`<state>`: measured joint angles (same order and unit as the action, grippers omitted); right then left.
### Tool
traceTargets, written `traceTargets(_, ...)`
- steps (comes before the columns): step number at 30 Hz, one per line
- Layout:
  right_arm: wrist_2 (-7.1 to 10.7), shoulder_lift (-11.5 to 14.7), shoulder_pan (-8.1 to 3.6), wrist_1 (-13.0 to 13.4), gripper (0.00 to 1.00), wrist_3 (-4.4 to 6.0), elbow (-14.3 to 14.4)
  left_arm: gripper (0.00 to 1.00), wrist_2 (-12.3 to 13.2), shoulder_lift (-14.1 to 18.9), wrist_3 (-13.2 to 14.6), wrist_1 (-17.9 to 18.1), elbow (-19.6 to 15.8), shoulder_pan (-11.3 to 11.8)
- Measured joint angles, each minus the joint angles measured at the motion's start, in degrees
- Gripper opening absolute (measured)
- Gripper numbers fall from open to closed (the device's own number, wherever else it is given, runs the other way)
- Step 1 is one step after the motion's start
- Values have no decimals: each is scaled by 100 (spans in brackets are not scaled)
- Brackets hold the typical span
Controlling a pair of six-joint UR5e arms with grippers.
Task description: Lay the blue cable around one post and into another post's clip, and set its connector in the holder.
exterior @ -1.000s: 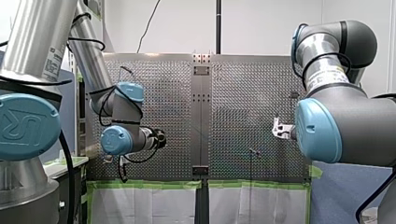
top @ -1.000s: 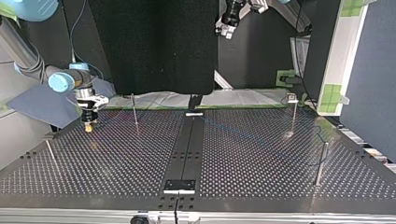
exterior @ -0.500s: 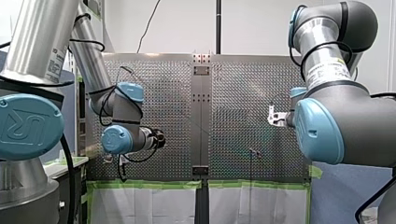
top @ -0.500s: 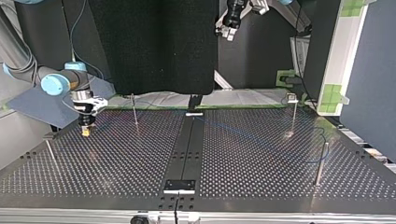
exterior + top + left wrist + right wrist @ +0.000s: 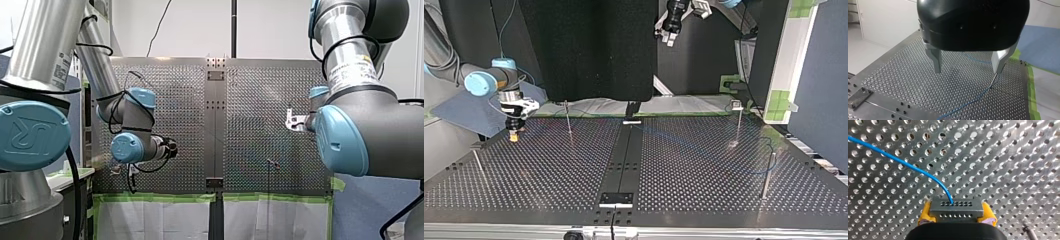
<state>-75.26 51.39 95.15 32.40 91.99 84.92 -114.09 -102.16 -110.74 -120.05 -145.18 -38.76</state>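
My right gripper (image 5: 956, 214) pinches the connector (image 5: 956, 206) between yellow pads (image 5: 924, 213), at maybe ten o'clock on the top view's table (image 5: 674, 190). Its blue cable (image 5: 905, 165) trails out. My left gripper (image 5: 967, 71) hangs wide open, empty.

Jaws of my left arm (image 5: 132, 145) stand open; my right arm (image 5: 370, 135) grips the connector (image 5: 956, 208) in its jaws.

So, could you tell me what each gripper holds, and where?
My right gripper clamps the connector of the blue cable by its ends; my left gripper holds nothing.
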Motion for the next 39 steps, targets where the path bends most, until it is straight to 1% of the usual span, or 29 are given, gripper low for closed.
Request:
traceTargets(6,-83,289,22,-198,0,19,144,100,5,0,-1,-10,1,44)
traceTargets(12,-103,543,35,-392,0,51,250,100,6,0,-15,-8,1,57)
traceTargets(17,-136,786,60,-566,0,138,353,100,20,1,-37,-9,6,65)
traceTargets(22,-141,1040,78,-681,0,146,378,100,23,1,-49,-11,6,67)
traceTargets(28,-149,1317,63,-778,0,154,384,100,85,1,-37,-41,12,83)
traceTargets(33,-149,1542,31,-791,0,252,427,100,109,0,-21,-70,13,119)
traceTargets(39,-158,1647,-42,-837,0,295,441,100,112,0,1,-119,10,147)
